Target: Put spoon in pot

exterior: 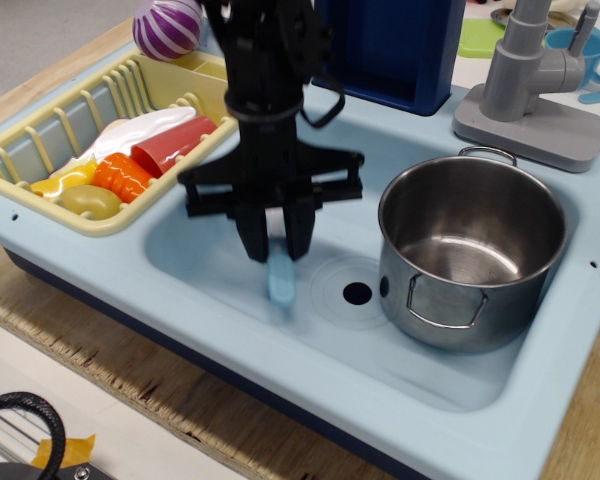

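My black gripper [276, 243] hangs over the left half of the light blue sink [230, 330] and is shut on the spoon [280, 280]. The spoon's light blue handle shows, hanging down below the fingers [251, 235]; part of its white upper end shows between them. The spoon is lifted a little off the sink floor. The shiny steel pot [470, 262] stands upright and empty in the right half of the sink, well to the right of the gripper.
A yellow dish rack [40, 150] at the left holds toy food, a red cup and a white piece. A drain hole [357, 294] lies between gripper and pot. A grey faucet [535, 85] and a dark blue box [390, 50] stand behind.
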Robot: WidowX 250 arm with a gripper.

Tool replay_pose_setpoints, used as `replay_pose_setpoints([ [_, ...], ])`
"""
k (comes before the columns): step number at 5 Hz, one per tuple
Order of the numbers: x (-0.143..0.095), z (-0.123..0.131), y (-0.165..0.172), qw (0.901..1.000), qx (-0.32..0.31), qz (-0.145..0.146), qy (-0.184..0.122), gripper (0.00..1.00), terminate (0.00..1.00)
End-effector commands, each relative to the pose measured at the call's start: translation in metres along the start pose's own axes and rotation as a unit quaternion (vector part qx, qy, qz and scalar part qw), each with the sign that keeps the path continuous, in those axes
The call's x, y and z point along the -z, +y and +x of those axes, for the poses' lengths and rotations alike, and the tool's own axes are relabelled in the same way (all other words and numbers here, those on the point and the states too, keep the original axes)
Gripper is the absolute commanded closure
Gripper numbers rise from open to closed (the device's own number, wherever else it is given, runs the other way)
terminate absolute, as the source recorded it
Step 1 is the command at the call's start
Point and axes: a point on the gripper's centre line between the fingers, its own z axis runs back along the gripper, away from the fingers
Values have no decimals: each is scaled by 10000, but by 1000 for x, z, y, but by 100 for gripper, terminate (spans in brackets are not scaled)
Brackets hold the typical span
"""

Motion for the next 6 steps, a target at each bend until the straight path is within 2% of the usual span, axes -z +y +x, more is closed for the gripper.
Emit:
replay_pose_setpoints([
  [1,-42,3,-6,9972,12,-138,-732,100,0],
  [2,-68,-6,-12,9910,11,-339,-1292,100,0],
  [3,-81,-9,-22,9862,-35,-615,-1535,100,0],
  [5,-77,-11,-63,9779,190,-1249,-1666,100,0],
  [6,-76,-16,-94,9717,338,-1496,-1796,100,100],
])
